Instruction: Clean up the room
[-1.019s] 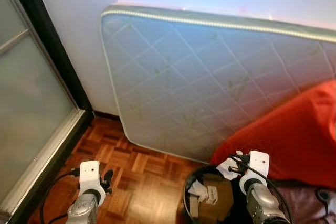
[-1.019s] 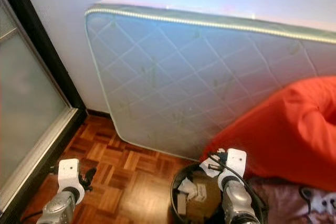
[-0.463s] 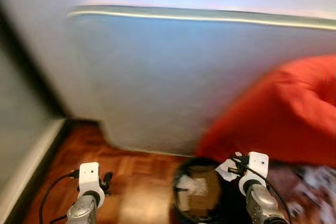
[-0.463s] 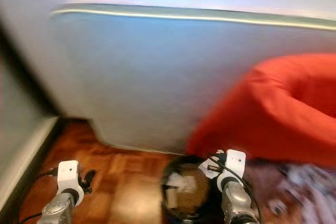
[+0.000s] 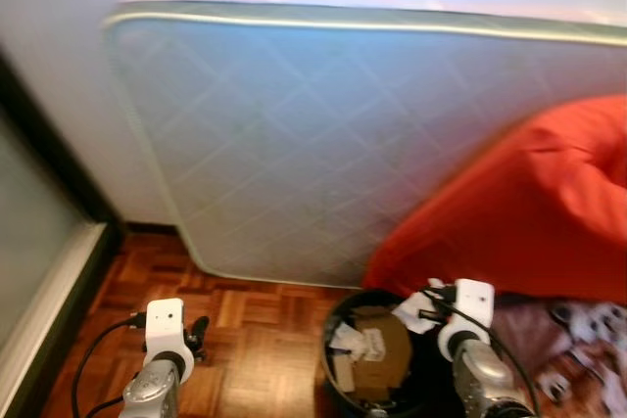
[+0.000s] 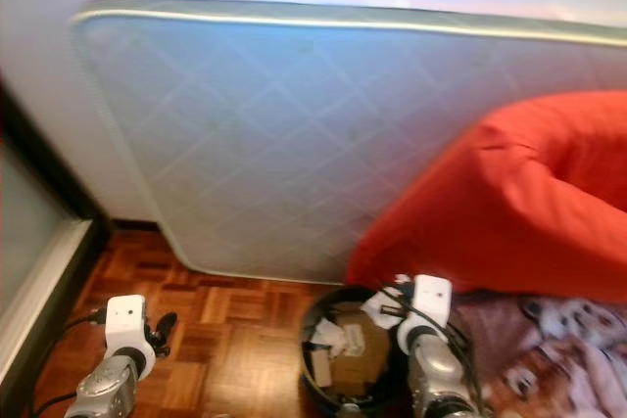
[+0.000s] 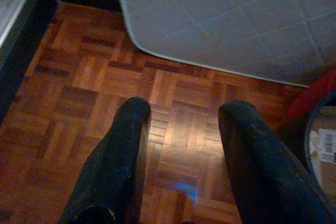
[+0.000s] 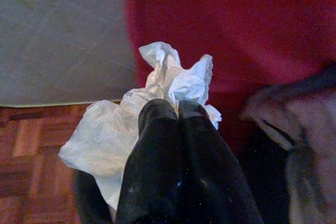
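Observation:
A round black bin (image 5: 338, 325) holding cardboard and paper scraps stands on the parquet floor in front of me. My right gripper (image 8: 177, 111) is shut on a crumpled white tissue (image 8: 131, 114) and hovers over the bin's right rim; from the head camera the tissue (image 5: 409, 306) hangs off my right wrist (image 5: 468, 312). Low at the left, my left gripper (image 7: 184, 114) is open above bare parquet, with nothing between its fingers.
A quilted mattress (image 5: 323, 134) leans on the wall behind the bin. A big red beanbag (image 5: 529, 203) sits to the right, with patterned fabric (image 5: 578, 340) at its foot. A dark-framed glass door (image 5: 34, 242) lies at the left.
The camera has swung to the right, so the mattress and door frame shifted left and more of the beanbag and patterned fabric shows. Both grippers stay as they were.

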Controlling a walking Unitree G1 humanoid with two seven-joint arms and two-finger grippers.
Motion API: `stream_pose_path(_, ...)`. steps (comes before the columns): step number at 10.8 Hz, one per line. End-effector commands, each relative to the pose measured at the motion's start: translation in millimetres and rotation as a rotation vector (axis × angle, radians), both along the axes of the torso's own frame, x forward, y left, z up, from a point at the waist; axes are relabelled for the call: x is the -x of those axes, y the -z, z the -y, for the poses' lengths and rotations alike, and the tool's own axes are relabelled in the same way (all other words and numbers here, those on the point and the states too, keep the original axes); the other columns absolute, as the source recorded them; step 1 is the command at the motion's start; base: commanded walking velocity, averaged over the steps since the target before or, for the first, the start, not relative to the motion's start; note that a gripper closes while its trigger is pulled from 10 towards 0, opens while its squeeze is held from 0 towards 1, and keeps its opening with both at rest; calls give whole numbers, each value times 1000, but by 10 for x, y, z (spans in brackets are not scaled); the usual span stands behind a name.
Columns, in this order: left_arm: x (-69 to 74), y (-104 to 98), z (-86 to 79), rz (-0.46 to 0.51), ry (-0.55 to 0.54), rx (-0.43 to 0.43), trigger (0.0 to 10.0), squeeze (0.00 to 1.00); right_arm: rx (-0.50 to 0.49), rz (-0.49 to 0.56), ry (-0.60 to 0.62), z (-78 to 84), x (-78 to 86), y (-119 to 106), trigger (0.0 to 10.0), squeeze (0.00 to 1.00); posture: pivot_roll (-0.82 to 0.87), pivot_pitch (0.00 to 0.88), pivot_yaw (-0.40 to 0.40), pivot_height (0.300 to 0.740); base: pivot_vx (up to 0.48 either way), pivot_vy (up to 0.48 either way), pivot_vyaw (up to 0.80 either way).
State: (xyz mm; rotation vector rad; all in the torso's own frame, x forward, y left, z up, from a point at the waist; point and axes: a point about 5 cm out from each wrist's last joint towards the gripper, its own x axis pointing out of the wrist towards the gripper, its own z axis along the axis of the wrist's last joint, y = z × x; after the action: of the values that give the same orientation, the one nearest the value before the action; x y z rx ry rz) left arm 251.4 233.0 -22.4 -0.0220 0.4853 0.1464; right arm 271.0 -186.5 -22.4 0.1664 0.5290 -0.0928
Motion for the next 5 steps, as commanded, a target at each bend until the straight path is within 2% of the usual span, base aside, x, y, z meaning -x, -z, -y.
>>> stream_pose_path(1, 55, 45, -6, -22, -1, 1, 10000, 0, -5, 10, -24, -16, -27, -22, 10000, 0, 187, 77, -28, 681, 0, 0, 0)
stream_pose_path(2, 56, 42, -7, -17, -3, 2, 10000, 0, 1, 20, -64, -49, -53, -44, 10000, 0, 187, 100, -32, 681, 0, 0, 0)
stream_pose_path(3, 12, 1, 6, 11, 14, 0, 10000, 0, 19, 31, -110, -73, -106, -87, 10000, 0, 190, 169, -43, 681, 0, 0, 0)
stream_pose_path(5, -123, -129, 12, 83, 22, 1, 10000, 0, 59, 62, -110, -31, -161, -152, 10000, 0, 199, 233, -47, 681, 0, 0, 0)
